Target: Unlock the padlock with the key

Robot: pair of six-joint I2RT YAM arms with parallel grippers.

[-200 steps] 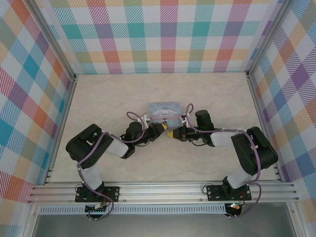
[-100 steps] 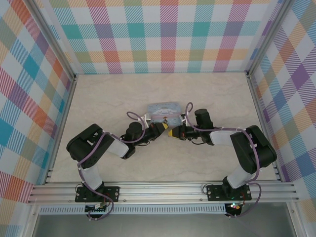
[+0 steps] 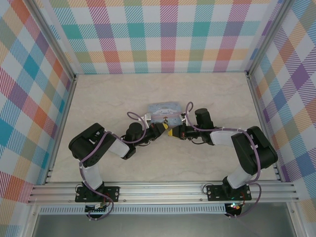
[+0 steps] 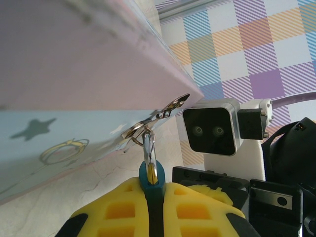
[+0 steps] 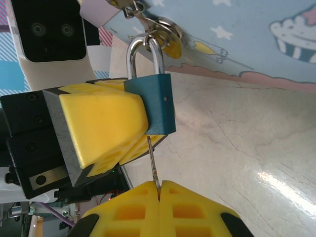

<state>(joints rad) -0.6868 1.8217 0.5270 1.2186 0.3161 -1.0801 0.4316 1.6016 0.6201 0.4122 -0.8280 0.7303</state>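
Left arm point(image 3: 113, 146) and right arm point(image 3: 224, 138) bent low, left gripper point(image 4: 150, 195) clamped on padlock point(image 5: 157, 103), right gripper point(image 5: 159, 190) opposite, pinched on key point(image 5: 152, 160) meeting padlock base.

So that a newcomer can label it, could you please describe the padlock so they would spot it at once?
Find the light-blue cartoon tin mid-table, between the two arms. Hooked through its clasp is the padlock, gripped by the left gripper. It is the small teal block with a silver shackle, unlike the thin key at its base.

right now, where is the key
In the right wrist view the key is pinched in the right gripper, tip at the bottom of the padlock held by the left gripper.
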